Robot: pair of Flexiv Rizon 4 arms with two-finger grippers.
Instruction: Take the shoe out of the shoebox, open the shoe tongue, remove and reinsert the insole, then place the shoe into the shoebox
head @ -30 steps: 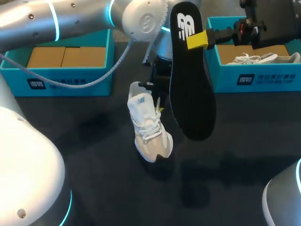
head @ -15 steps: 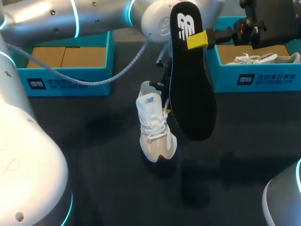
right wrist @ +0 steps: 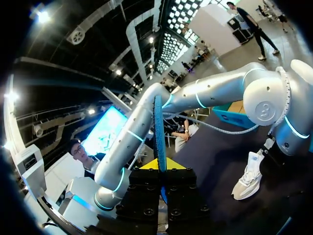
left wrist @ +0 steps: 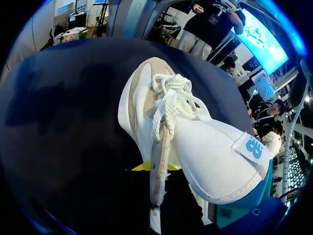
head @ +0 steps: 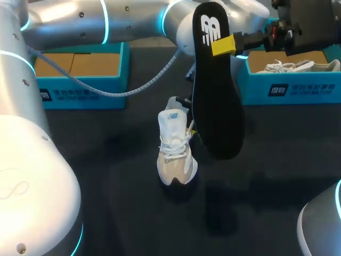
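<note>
Teal-walled, the open shoebox [head: 80,95] sat at the table's rear left. The white mesh shoe [head: 176,152], likely light and soft-sided, stood toe-down mid-table with its heel raised. The left gripper [head: 187,125] was clamped at its collar, probably the firmest hold. The black foam insole [head: 216,101], thin and bendy, hung pinched near one end in the right gripper [head: 222,45].

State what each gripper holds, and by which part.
Right gripper: the insole, pinched by its edge near the heel end. Left gripper: the shoe, apparently by its collar; the contact is mostly hidden.
</note>
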